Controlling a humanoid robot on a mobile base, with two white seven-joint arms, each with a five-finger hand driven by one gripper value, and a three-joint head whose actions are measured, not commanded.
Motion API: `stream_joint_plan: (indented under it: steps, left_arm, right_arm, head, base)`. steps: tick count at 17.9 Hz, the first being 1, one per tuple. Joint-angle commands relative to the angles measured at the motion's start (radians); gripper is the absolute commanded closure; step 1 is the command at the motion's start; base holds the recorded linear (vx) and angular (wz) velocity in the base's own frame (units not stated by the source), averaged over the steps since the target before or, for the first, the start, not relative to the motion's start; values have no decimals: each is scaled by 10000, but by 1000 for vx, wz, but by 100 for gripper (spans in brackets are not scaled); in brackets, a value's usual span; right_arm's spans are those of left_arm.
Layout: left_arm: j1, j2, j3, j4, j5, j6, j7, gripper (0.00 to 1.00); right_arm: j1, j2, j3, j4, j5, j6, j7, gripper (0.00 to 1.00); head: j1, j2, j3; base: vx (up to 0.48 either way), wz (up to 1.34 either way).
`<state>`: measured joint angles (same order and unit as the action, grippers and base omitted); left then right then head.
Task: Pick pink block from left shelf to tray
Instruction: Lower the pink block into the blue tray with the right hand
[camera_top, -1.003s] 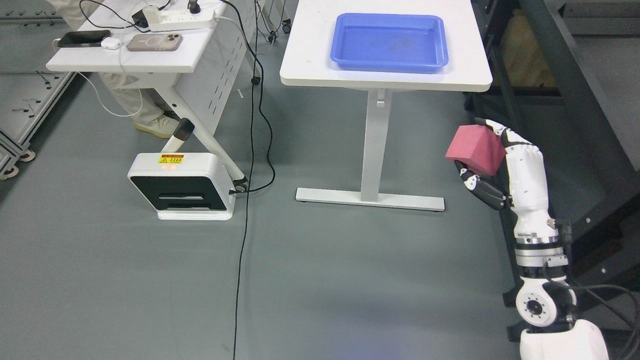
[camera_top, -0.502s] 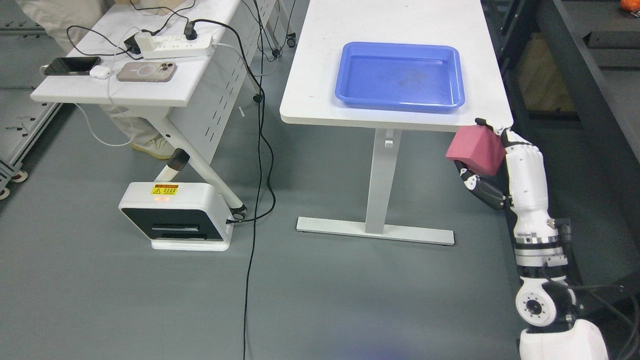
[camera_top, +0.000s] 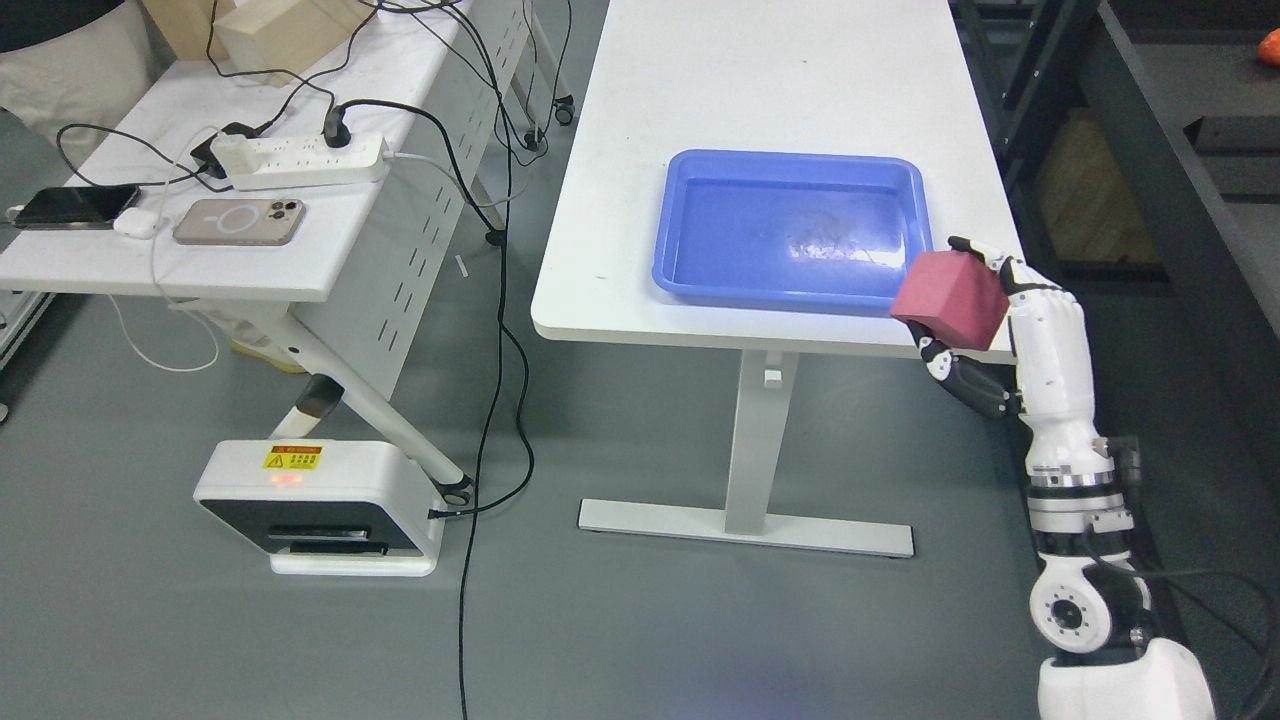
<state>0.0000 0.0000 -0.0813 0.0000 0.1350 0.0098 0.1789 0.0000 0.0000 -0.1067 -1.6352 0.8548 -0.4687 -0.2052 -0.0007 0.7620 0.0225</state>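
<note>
From my remote station I see the right hand (camera_top: 975, 325) at the right side of the head view, its arm rising from the lower right corner, white forearm upright. The hand is closed around the pink block (camera_top: 950, 300): dark fingers (camera_top: 965, 378) curl under the block's lower edge and white fingertips show over its top right corner. The block is held clear of any surface, tilted, and in the picture it overlaps the near right corner of the blue tray (camera_top: 795, 232) and the front edge of the counter (camera_top: 700, 150); I cannot tell whether it is above the counter edge or in front of it. The tray sits on the white counter toward its near right part, with its interior holding nothing I can make out beyond faint scuffs. The counter stands on a single white pedestal leg (camera_top: 752, 440) with a flat foot on the grey floor. To the left, well apart, a second white counter (camera_top: 230, 270) carries a power strip (camera_top: 300, 160), two phones (camera_top: 238, 221) and a small white earbud case (camera_top: 133, 224), with cables trailing down to the floor. Below it a white and black unit (camera_top: 320, 505) with a yellow warning label rests on the floor. A dark shelf frame (camera_top: 1170, 170) runs along the right edge. The left arm does not show.
</note>
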Motion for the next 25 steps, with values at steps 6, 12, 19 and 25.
stream_joint_plan:
  steps: [6,12,19,25]
  left_arm:
    - [-306,175,0,-175,0,-6,6,0]
    - [-306,175,0,-175,0,-6,6,0]
    - [-291,175,0,-175,0,-6,6,0]
    - [-291,175,0,-175,0,-6,6,0]
  right_arm:
    - [368,-175,622,16,119,-7,1192,96]
    - [383,-175,837,46,563,8,1820,96]
    - [598,-175,975,61,1574,8,2635,96]
    - [705,-175,944,62,1607,131,2635,78]
  head:
    - [0,0,0]
    - [0,0,0]
    - [0,0,0]
    - [0,1,0]
  base:
    - [281,0]
    - [258,0]
    - [204,0]
    - [119,-2]
